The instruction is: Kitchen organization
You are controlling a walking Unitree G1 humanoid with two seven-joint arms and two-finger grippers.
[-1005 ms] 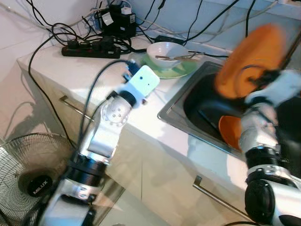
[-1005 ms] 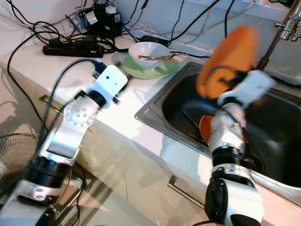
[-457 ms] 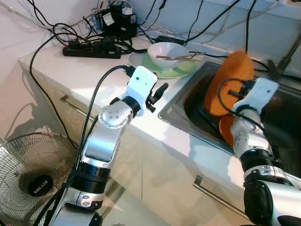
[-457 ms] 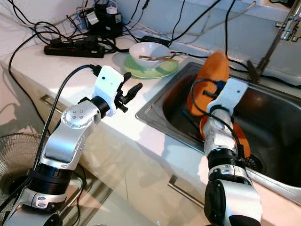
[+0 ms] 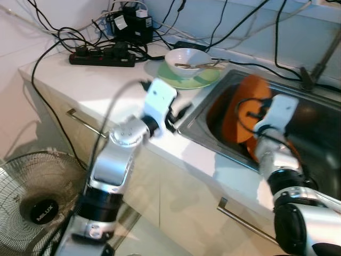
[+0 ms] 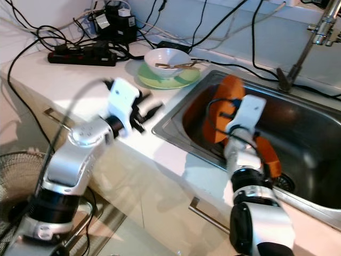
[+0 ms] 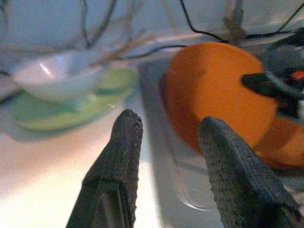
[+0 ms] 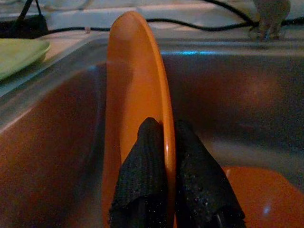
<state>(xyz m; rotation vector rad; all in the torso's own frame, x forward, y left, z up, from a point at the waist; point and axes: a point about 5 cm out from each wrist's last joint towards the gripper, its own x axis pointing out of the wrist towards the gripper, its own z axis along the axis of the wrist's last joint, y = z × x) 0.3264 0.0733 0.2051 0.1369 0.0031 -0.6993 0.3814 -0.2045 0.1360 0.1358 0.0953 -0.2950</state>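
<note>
Sink (image 6: 314,176): right gripper (image 8: 164,156) pinches orange plate (image 8: 135,95) (upright); left gripper (image 7: 166,137) fingers spread; fan (image 5: 37,210) label reads MILUX.

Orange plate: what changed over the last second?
The right gripper lowered the orange plate from above the sink down into the basin, still pinching its rim, plate on edge. The left gripper swung toward the sink edge, open. White bowl on the green plate and second orange plate unchanged.

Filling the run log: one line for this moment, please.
right end effector: shut on orange plate, upright in sink | left end effector: open over counter
</note>
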